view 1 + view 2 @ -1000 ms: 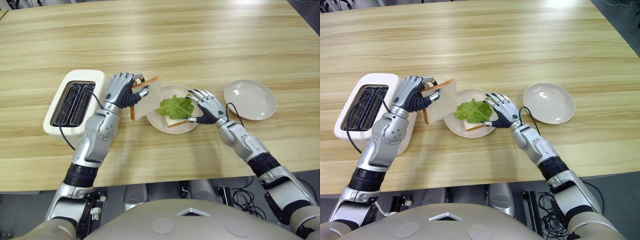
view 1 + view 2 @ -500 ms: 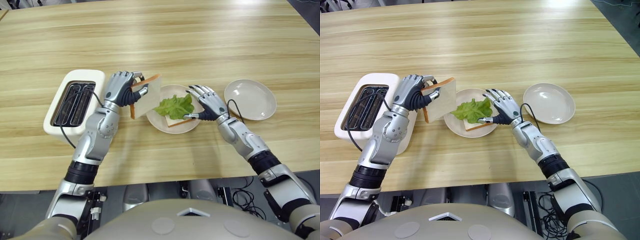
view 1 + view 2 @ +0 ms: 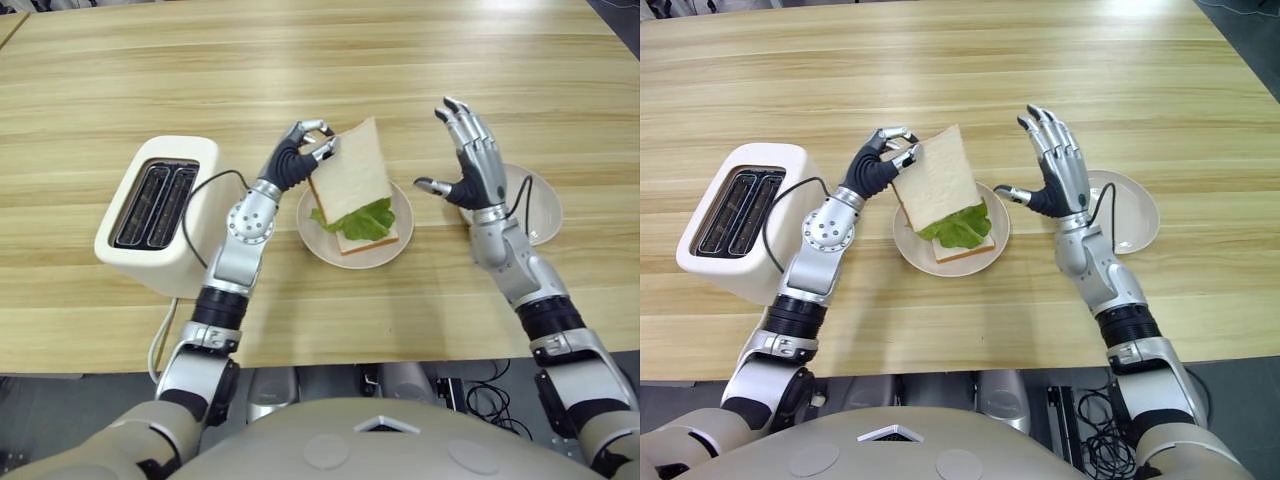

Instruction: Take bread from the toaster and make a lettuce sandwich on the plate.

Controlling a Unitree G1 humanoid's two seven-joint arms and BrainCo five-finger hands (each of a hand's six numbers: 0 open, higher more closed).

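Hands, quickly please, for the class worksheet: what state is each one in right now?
Left hand: shut on the bread slice, tilted over the lettuce.
Right hand: open, holding nothing.

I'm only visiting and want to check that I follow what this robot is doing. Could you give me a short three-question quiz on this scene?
1. True or false: the left hand holds a tilted slice of white bread over the green lettuce leaf on the round beige plate.
2. The right hand is: A) gripping the lettuce; B) raised with fingers spread, holding nothing; C) pinching the bread.
3. What lies directly under the lettuce?

Key: 1 true. 2 B. 3 a second bread slice, flat on the plate.
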